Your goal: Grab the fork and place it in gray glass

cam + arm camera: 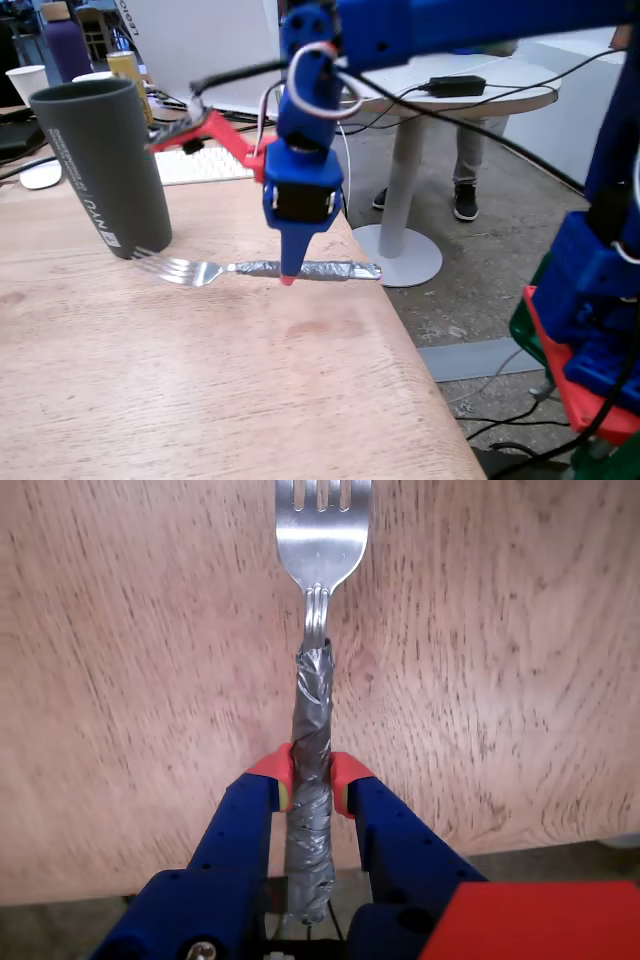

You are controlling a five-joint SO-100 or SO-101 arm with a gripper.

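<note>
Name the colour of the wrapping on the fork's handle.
Crinkled silver-grey, clearest in the wrist view on the fork.

fork [318, 630] tine tips cut off, wrist view

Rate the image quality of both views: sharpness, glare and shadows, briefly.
Fixed view: soft overall, with the background desks blurred and the white lettering on the gray glass barely legible; even light, only a faint shadow under the fork. Wrist view: sharper, the wood grain of the table crisp, mild glare on the fork's neck, and the pincer clamped on the taped handle is clear.
</note>
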